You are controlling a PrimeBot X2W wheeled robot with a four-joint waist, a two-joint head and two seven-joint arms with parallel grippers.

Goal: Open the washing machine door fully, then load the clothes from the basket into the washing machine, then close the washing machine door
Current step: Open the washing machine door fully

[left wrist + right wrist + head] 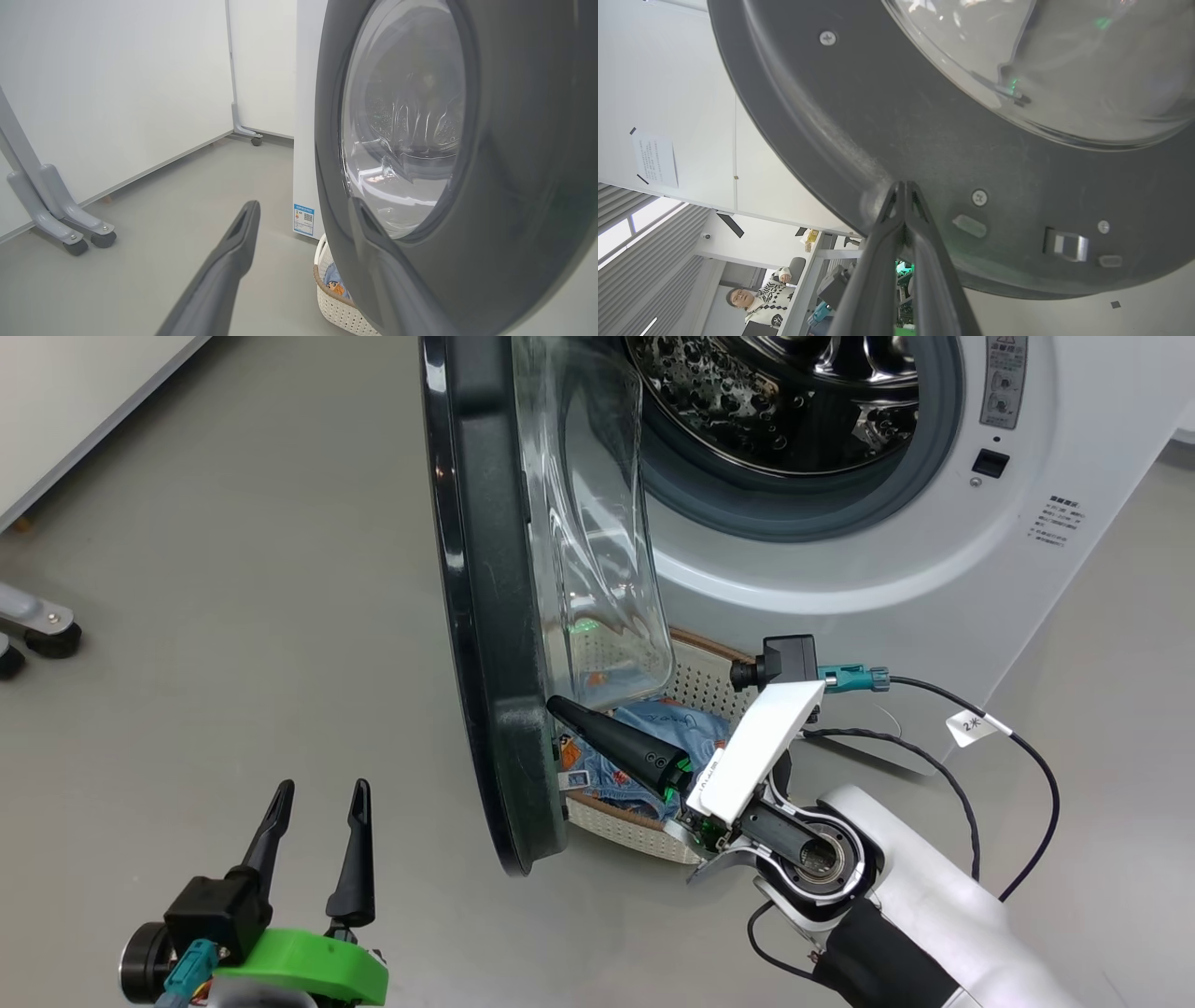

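Note:
The washing machine door (485, 616) stands swung out edge-on from the white washing machine (840, 551), baring its steel drum (775, 392). Below the door's glass bowl (597, 523) sits the cream basket (700, 681) holding the light blue clothes (653, 737). My right gripper (555, 707) is shut and empty, its tip against the door's inner black rim above the basket; the right wrist view shows the gripper (903, 186) meeting that rim (924, 116). My left gripper (317, 793) is open at the lower left, clear of the door's outer face (514, 186). The basket (336, 312) peeks from under the door.
Grey floor spreads to the left of the door. Wheeled grey frame legs (37, 625) and a white panel stand at the far left. My right arm's black cable (1018, 775) loops before the machine. A seated person (761, 294) shows in the distance.

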